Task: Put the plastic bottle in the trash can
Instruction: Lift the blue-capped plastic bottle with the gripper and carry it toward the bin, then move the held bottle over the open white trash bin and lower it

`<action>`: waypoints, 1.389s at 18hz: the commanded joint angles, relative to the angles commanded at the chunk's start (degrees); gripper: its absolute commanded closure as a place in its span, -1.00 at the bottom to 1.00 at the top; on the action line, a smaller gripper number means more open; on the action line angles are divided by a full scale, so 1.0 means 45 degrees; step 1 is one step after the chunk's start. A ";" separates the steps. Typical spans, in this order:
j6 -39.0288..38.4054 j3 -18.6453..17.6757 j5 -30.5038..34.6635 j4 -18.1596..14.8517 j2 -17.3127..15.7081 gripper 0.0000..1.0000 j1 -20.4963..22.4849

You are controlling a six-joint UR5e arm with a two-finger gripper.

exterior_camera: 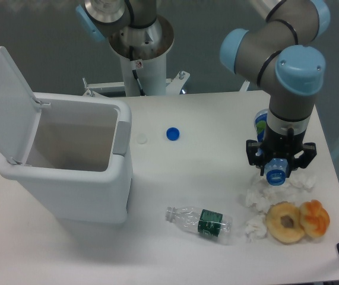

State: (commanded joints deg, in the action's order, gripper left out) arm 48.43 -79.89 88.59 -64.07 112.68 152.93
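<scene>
The plastic bottle (262,123), blue-tinted with a white and green label and a blue rim, is at the right of the table. Its rim end points toward the front, just under the wrist. My gripper (276,168) comes down over it from above. Its black fingers (256,159) converge on both sides of the bottle near the rim, and the jaws look shut on it. I cannot tell whether the bottle is off the table. The trash can (120,178), a large white bin with a grey front panel, stands at the left with its lid (6,101) flipped open.
A clear bottle with a dark green label (200,221) lies at the front centre. A small blue cap (172,134) and a white disc (141,139) lie near the bin. Crumpled tissues (256,199), a doughnut (285,222) and an orange pastry (315,217) sit beside the gripper.
</scene>
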 joint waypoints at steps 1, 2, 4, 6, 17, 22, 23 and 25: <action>-0.0019 0.0097 0.0019 0.0000 -0.0020 1.00 -0.0174; -0.0019 0.0156 0.0020 0.0000 -0.0078 0.99 -0.0331; -0.0019 0.0176 -0.0019 -0.0019 -0.0526 0.99 -0.0565; -0.0116 0.0176 -0.0116 -0.0020 -0.0936 0.99 -0.0819; -0.2127 0.0293 -0.2010 0.0156 -0.3045 1.00 -0.1854; -0.3825 0.0293 -0.2656 0.0447 -0.3809 1.00 -0.2557; -0.4195 0.0235 -0.2656 0.0565 -0.3887 1.00 -0.2849; -0.5035 0.0215 -0.2676 0.0605 -0.3984 1.00 -0.3435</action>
State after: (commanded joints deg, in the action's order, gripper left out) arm 25.77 -78.93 76.55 -61.35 94.75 137.47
